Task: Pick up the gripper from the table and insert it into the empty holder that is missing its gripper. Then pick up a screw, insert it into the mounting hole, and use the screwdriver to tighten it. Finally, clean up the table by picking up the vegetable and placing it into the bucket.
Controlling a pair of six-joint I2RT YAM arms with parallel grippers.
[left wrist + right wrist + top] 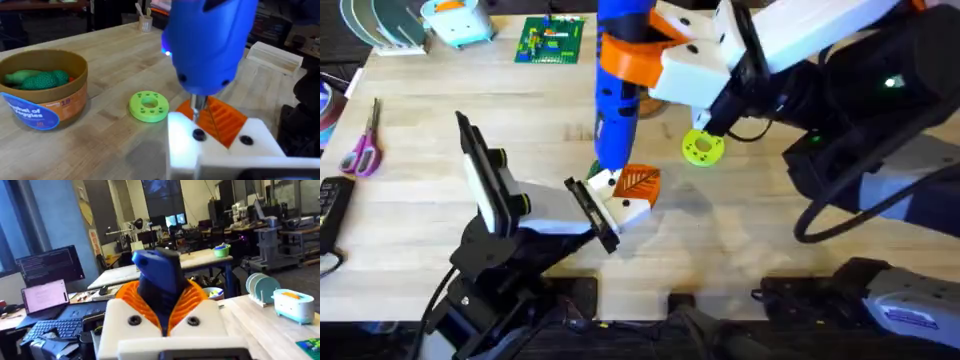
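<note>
My right gripper is shut on the blue screwdriver, holding it upright. Its metal tip stands on a black screw in a white block at my left gripper. My left gripper's other white block sits beside that white block, and the orange ribbed fingers are fitted to them. The blocks look pressed together. The brown bucket stands on the table beyond them, holding green toy foods. I cannot tell whether the vegetable is among them.
A lime-green disc lies just right of the screwdriver. Pink scissors lie at the far left. A green brick plate and a light-blue box sit at the back. There is bare wood at the front right.
</note>
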